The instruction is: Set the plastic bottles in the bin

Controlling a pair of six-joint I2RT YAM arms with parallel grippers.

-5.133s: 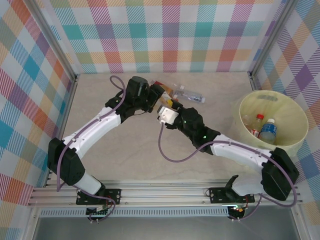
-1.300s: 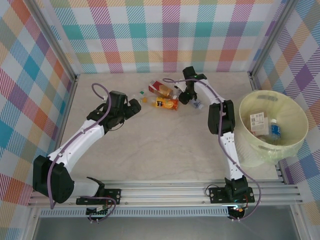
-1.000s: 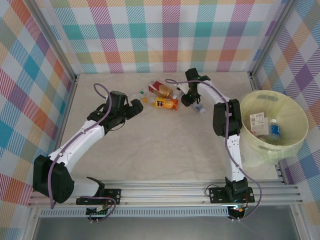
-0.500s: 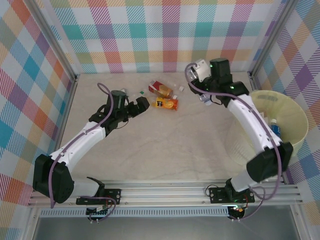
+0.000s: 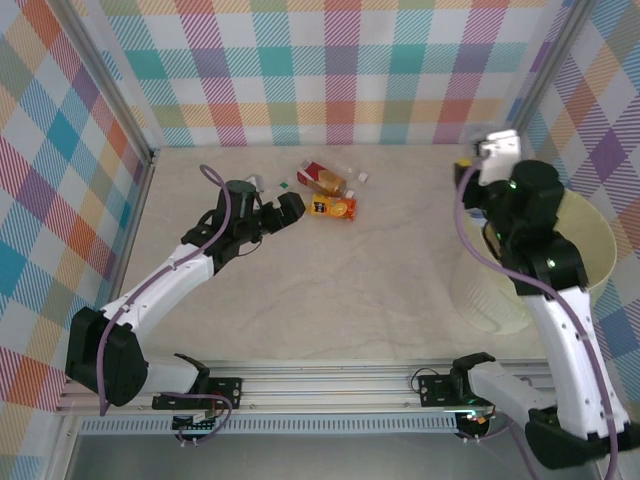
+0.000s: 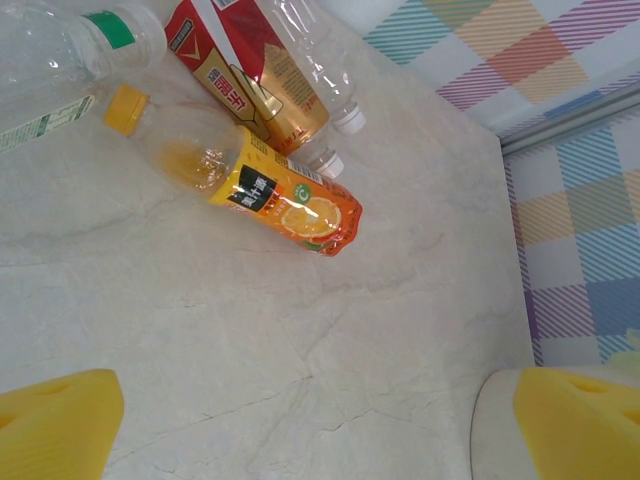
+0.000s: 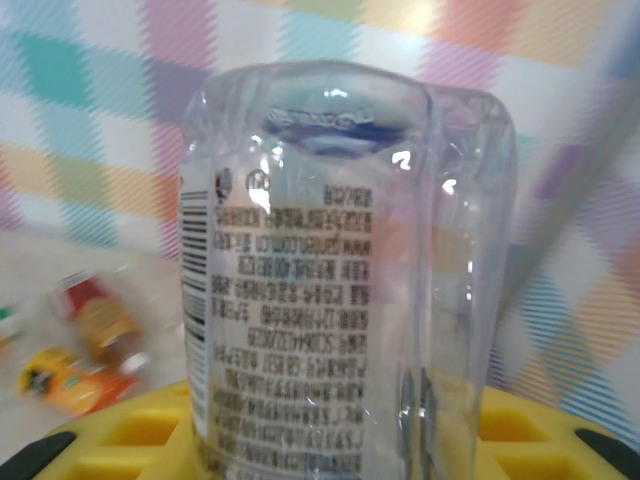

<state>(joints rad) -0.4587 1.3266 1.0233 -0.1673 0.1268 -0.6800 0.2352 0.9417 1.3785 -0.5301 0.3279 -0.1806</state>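
From above, the right arm (image 5: 545,250) covers most of the bin (image 5: 487,295), hiding its contents. In the right wrist view the clear bottle (image 7: 340,260) is cut off at the bottom edge, and the orange-labelled bottle (image 7: 65,385) and red-labelled bottle (image 7: 95,312) behind it are blurred. The left wrist view crops the green-capped bottle (image 6: 70,45) at its top left corner.
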